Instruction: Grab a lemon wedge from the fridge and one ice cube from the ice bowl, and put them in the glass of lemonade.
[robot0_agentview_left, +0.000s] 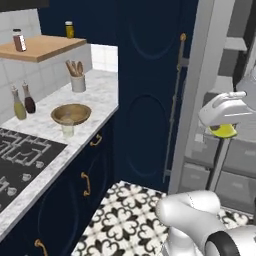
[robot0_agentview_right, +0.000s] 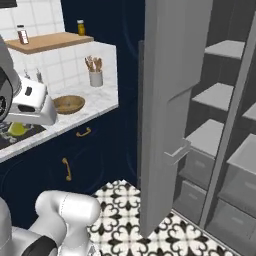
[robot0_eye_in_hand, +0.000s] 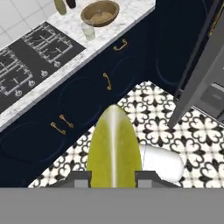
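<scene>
Counting left to right on the marble counter (robot0_agentview_left: 102, 95): two slim bottles (robot0_agentview_left: 23, 102), one wooden ice bowl (robot0_agentview_left: 71, 114) with one glass of lemonade (robot0_agentview_left: 67, 130) just in front of it, one white crock of wooden spoons (robot0_agentview_left: 77, 80). Two jars (robot0_agentview_left: 19, 40) stand on the shelf above. One fridge (robot0_agentview_right: 200, 100) stands at right, door open. One gripper (robot0_eye_in_hand: 113, 177), jaws clamped on the one lemon wedge (robot0_eye_in_hand: 113, 148), hangs above the patterned floor (robot0_eye_in_hand: 175, 127), well apart from the glass.

Navy cabinets (robot0_agentview_left: 60, 200) with gold handles (robot0_eye_in_hand: 106, 81), marble counter (robot0_agentview_left: 100, 97), black stove (robot0_eye_in_hand: 30, 57), white wall tiles (robot0_agentview_right: 50, 62), wooden shelf (robot0_agentview_left: 42, 47), patterned floor tiles (robot0_agentview_left: 120, 220).
</scene>
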